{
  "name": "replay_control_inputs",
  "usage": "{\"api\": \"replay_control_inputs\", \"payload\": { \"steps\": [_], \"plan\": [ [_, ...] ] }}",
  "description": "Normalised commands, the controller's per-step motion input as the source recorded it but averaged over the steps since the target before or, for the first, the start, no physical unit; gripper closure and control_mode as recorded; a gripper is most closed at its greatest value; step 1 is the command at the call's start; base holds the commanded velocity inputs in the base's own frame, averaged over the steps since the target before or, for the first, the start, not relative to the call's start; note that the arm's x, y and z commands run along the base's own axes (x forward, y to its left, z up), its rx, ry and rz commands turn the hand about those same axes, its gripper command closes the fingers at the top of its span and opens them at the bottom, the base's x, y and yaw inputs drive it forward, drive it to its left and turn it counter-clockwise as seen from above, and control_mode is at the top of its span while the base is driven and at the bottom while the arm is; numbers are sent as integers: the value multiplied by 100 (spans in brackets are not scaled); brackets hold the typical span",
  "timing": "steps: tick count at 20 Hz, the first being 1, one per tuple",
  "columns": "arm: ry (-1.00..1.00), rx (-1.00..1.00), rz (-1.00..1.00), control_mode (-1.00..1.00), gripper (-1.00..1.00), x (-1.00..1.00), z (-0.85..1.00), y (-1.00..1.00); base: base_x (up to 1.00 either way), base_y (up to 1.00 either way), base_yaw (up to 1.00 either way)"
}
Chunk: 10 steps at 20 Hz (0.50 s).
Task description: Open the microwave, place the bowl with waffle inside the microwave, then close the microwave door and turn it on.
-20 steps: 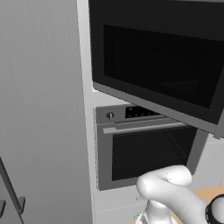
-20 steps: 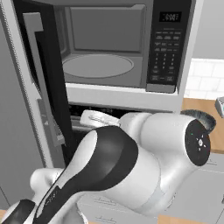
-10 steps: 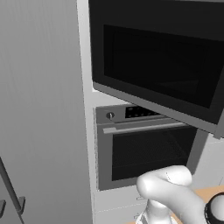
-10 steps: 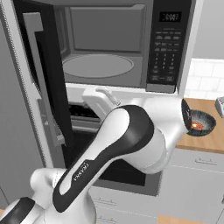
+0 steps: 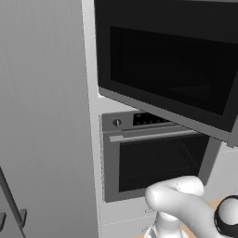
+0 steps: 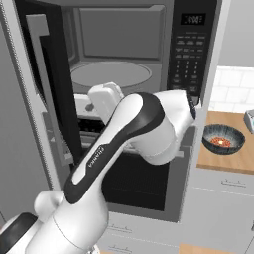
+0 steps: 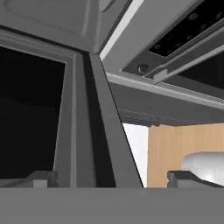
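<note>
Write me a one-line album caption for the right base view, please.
Microwave door swung open, turntable bare, the white arm mid-swing, and the bowl with waffle waiting on the wooden counter.

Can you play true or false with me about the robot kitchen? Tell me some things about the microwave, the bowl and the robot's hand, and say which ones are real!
1. The wide black microwave door with the long grey handle stands open. True.
2. The small dark blue-grey bowl sits inside the big black microwave. False: it sits on the wooden counter, to the right.
3. The little reddish-orange waffle lies in the bowl. True.
4. The gripper is holding the bowl. False: its fingers are spread and empty.
5. The round turntable has food on it. False: it is bare.
</note>
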Motion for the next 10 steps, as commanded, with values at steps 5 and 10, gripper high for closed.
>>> {"api": "replay_control_inputs", "payload": {
  "steps": [5, 10],
  "plan": [
    [20, 0, 22, -100, -100, -27, 1, 60, 0, 0, 0],
    [15, 0, 21, -100, -100, -48, 10, 96, 0, 0, 0]
  ]
}}
